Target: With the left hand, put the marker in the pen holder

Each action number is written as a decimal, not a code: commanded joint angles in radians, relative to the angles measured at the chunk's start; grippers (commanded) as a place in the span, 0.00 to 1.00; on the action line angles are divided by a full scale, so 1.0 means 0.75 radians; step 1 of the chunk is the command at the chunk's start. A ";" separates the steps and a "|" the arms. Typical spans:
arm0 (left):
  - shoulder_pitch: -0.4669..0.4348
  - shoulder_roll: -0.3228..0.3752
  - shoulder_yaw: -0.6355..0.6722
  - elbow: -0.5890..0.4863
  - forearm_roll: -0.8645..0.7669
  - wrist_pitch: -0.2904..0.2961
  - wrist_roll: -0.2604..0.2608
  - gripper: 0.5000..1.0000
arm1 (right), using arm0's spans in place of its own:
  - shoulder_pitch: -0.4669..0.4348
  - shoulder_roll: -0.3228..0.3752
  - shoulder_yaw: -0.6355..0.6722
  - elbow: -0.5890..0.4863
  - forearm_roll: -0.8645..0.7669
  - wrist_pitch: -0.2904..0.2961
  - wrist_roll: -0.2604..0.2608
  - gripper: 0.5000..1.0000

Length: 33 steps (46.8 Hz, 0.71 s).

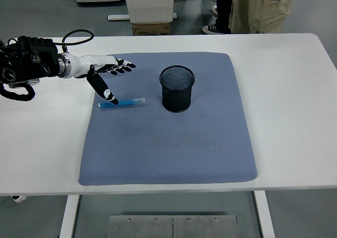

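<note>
A slim blue marker (122, 102) lies below the spread, empty left hand (105, 73), left of a black mesh pen holder (177, 88).

A blue-grey mat (168, 143) lies on the white table (295, 101). Beyond the far edge stand a cardboard box (152, 28), a white cabinet (149, 2) and 2 people's legs (253, 9).

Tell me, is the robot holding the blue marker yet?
No. The left hand holds nothing; its fingers are spread above the marker, which lies on the mat.
</note>
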 commanded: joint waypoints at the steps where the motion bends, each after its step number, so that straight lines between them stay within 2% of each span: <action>1: -0.021 -0.005 0.003 -0.032 0.043 -0.028 0.002 1.00 | 0.000 0.000 0.000 0.000 0.000 0.000 0.000 1.00; 16: -0.037 -0.048 0.134 -0.032 0.106 -0.016 0.002 1.00 | 0.000 0.000 0.000 0.000 0.000 0.000 0.000 1.00; 33: -0.066 -0.052 0.134 -0.017 0.104 -0.016 0.002 1.00 | 0.000 0.000 0.000 0.000 -0.002 0.000 0.000 1.00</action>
